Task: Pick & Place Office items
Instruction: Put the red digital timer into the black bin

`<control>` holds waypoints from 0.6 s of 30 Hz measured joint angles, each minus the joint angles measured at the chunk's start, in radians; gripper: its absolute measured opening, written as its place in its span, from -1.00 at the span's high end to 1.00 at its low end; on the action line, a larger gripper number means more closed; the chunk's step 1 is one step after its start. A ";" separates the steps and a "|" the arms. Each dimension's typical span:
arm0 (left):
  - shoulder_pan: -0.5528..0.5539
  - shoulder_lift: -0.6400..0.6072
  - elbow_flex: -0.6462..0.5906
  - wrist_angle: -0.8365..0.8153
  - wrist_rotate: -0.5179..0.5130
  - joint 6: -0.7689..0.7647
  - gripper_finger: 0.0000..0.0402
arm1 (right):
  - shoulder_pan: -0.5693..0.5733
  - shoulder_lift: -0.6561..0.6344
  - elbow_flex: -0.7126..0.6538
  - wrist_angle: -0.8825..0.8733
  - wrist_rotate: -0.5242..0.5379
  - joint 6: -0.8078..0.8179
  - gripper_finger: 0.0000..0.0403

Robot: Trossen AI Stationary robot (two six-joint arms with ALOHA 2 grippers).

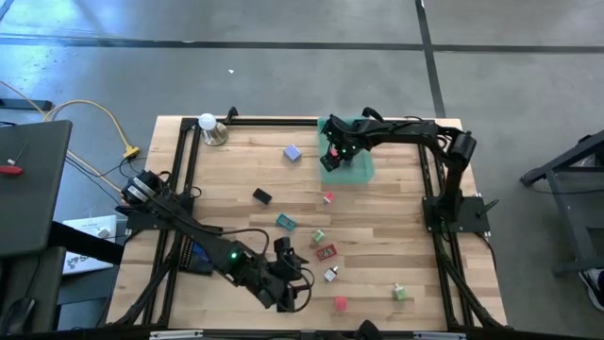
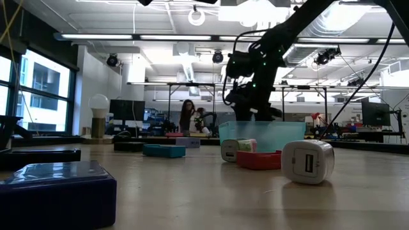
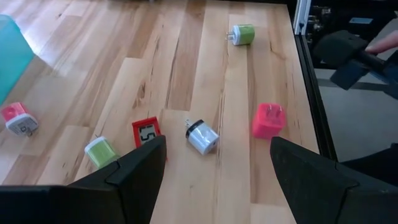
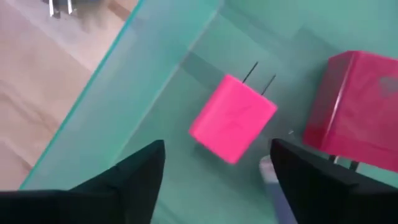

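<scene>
The office items are small plug-like blocks and flat pieces scattered over the wooden table. In the left wrist view I see a white block, a pink block, a red flat piece and two green blocks. My left gripper is open, near the table's near edge, with the white block just ahead of its fingers. My right gripper is open above the translucent green tray. Below it are a pink block and a red block in the tray.
A purple block, a black block, a teal piece and a pink piece lie mid-table. The white ball on its metal base stands at the far left corner. Dark frame rails run along the table's edges. A person shows far behind.
</scene>
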 joint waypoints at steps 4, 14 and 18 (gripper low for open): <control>0.000 0.000 0.000 -0.016 0.000 -0.002 -0.40 | 0.001 -0.007 0.029 -0.037 -0.007 0.001 -0.46; 0.000 0.000 0.000 -0.024 0.000 -0.004 -0.40 | 0.097 -0.189 0.116 -0.278 -0.078 0.001 -0.38; -0.001 0.000 0.000 -0.040 0.000 -0.014 -0.40 | 0.176 -0.279 0.116 -0.360 -0.146 0.001 -0.36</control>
